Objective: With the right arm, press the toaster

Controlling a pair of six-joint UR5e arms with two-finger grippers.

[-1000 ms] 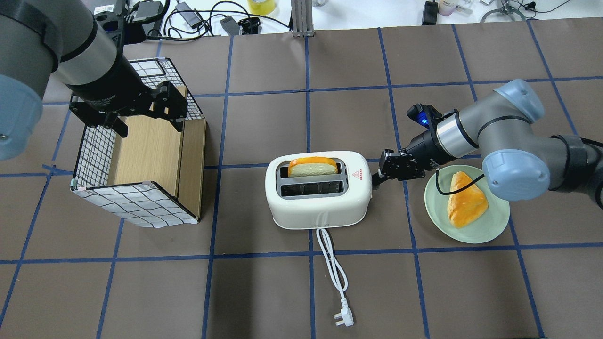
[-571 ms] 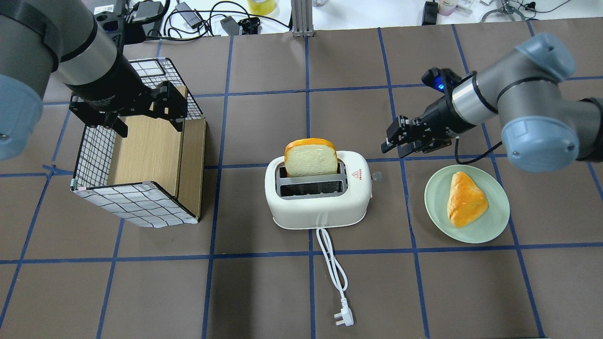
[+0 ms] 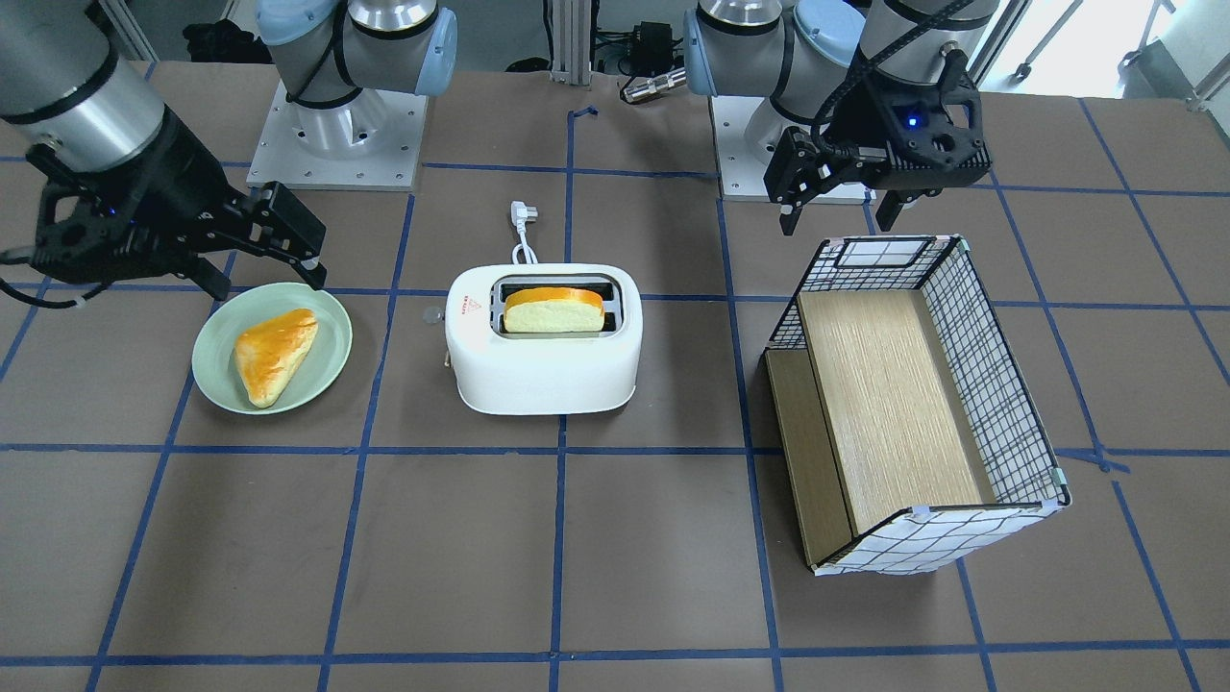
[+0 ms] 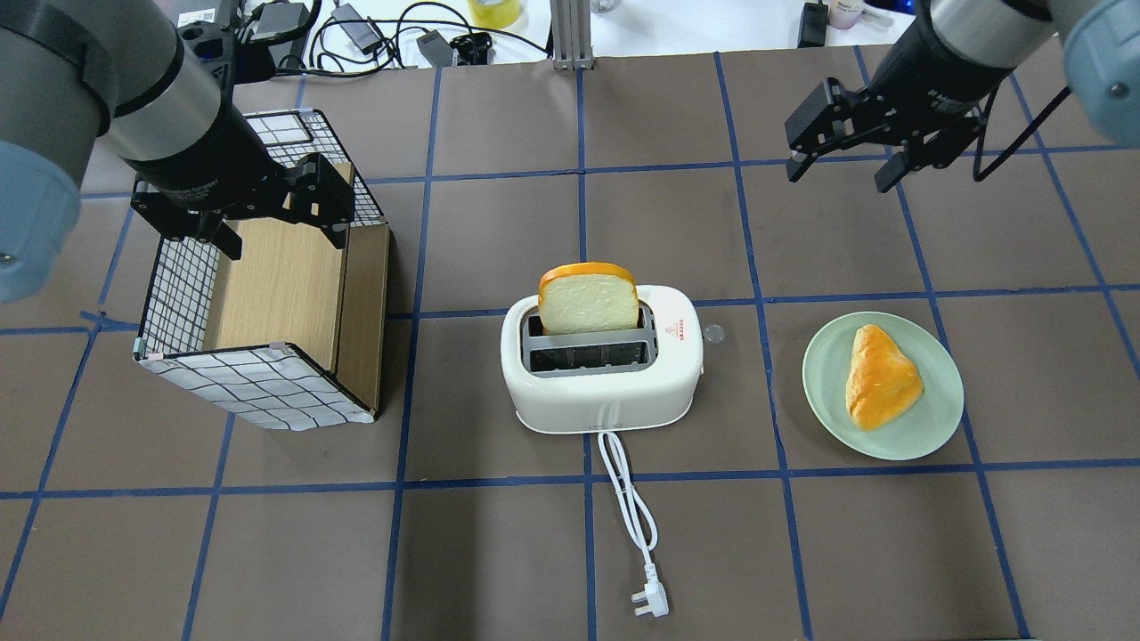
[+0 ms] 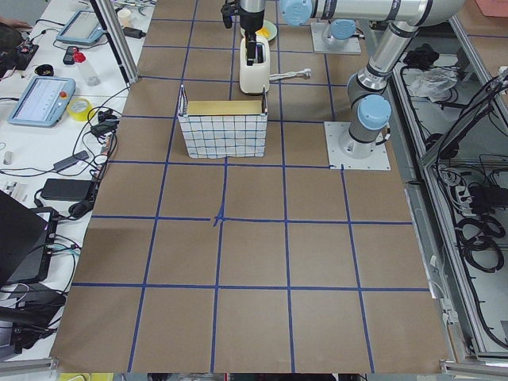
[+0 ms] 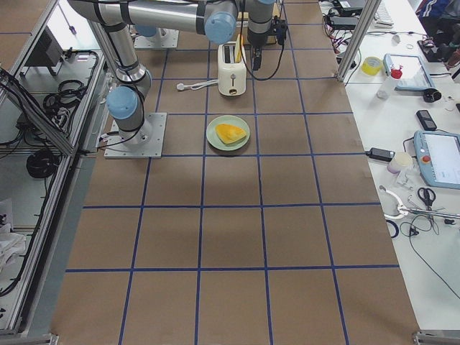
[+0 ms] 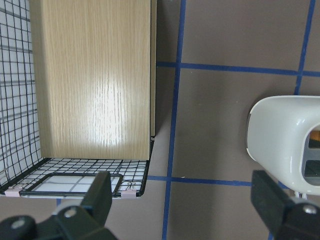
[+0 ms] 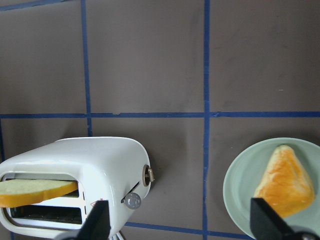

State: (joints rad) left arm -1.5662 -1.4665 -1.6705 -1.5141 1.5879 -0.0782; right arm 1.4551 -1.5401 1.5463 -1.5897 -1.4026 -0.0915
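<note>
Right claw (image 4: pixel 837 178): jaws spread wide, nothing held. The wrist view shows both fingertips (image 8: pixel 97 220) with the toaster's lever end, table and the plate's rim in view between them. The claw hangs high, off the toaster's (image 4: pixel 601 392) lever end and well apart from it.

From the claw, the toaster lies down and toward the left arm's side. Its long axis runs across the table. The lever (image 4: pixel 712 335) sticks out of the end facing the plate (image 4: pixel 812 378), which is the end nearest my right arm.

Bread (image 4: pixel 588 307) stands tall in the toaster's far slot, so I judge the lever is up.

Left claw (image 4: pixel 280 236): open, empty, over the box (image 4: pixel 258 392) off the toaster's opposite end, the wrong side for the lever.

A press would need a descent onto the lever from above.
</note>
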